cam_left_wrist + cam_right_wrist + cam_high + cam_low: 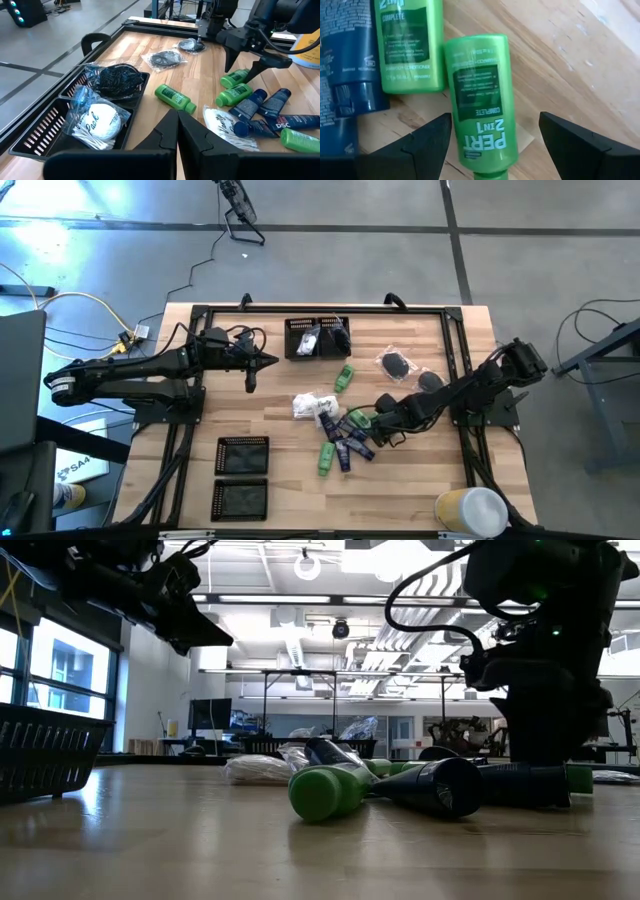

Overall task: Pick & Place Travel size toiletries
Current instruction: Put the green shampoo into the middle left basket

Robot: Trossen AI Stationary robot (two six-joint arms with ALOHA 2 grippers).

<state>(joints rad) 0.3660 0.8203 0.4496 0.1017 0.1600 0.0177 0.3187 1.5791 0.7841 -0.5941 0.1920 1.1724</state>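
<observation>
"PERT 2in1" green tube (480, 100) (label "COMPLETE")

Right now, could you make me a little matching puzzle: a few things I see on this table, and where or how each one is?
Things:
1. left pincer
2. right pincer
3. white packet of swabs
4. yellow cup

States:
a. in the black mesh tray
b. open, astride a green tube
c. at the table's near right corner
d. shut, holding nothing

Pairs: 1-d, 2-b, 3-a, 4-c
</observation>
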